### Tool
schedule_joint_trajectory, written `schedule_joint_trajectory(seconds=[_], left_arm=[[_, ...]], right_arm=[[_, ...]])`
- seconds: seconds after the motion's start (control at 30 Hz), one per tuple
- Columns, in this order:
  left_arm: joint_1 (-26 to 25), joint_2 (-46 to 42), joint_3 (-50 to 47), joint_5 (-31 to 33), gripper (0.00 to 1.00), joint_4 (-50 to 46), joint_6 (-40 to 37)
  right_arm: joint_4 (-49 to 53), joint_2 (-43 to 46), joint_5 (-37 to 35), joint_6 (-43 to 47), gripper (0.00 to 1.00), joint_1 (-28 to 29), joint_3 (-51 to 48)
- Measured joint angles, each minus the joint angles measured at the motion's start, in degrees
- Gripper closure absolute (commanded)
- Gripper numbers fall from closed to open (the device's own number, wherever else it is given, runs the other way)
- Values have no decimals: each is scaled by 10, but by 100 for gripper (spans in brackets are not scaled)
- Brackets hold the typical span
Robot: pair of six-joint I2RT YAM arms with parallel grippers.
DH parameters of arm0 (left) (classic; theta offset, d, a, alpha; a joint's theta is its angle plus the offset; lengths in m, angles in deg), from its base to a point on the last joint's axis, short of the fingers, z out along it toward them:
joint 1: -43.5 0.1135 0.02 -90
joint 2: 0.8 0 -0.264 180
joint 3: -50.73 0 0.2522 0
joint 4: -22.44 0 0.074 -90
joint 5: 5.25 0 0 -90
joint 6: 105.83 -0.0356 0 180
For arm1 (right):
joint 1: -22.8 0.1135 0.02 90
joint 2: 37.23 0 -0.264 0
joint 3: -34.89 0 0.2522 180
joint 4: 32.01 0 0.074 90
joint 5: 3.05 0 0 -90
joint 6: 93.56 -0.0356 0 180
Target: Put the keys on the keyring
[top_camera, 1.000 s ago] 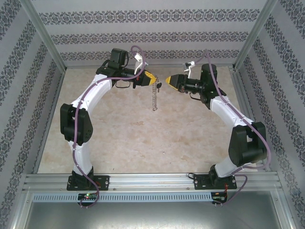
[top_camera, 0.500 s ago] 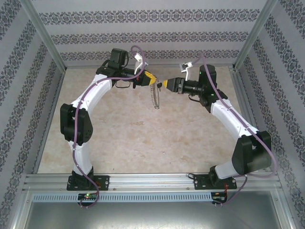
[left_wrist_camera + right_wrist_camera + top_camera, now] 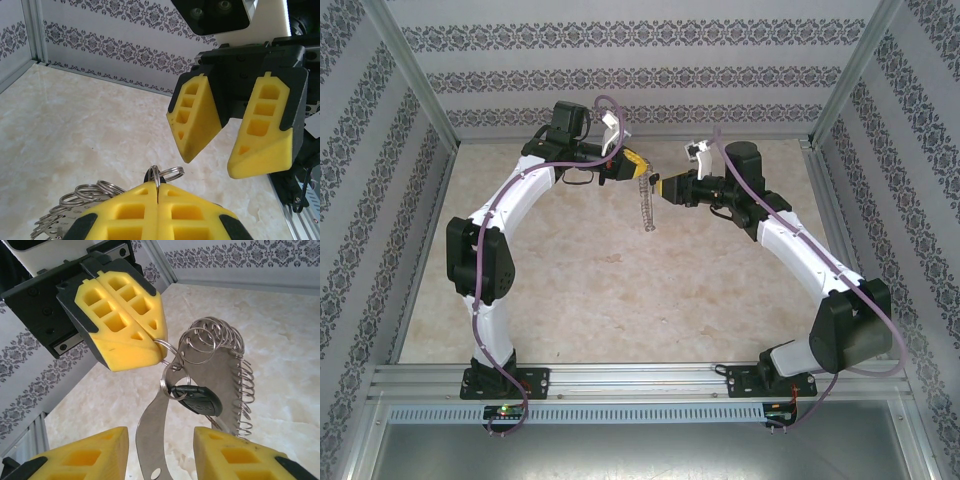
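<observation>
dangling key (image 3: 200, 401), just ahead of right gripper (image 3: 160, 440)

L claw (image 3: 636, 166) clamped, R claw (image 3: 660, 186) agape, tips facing

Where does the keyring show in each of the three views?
Top external: keyring hangs edge-on at upper centre, under the left claw.
Left wrist: keyring at bottom left, beside the claw.
Right wrist: keyring at centre, hanging from the claw.
Shared landmark: the shut yellow left claw.
</observation>
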State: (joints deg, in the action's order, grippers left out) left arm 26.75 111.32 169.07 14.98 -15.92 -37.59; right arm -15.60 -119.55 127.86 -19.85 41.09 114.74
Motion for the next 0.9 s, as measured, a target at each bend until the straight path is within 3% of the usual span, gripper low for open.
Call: schedule_joint_trajectory(seconds=[0.53,0.9], left_arm=[[0,0,0,0,100,0,0],[0,0,0,0,100,0,0]], right_arm=[[5,-36,-10,22,61,15,54],[16,-45,-15,42,77,15,66]])
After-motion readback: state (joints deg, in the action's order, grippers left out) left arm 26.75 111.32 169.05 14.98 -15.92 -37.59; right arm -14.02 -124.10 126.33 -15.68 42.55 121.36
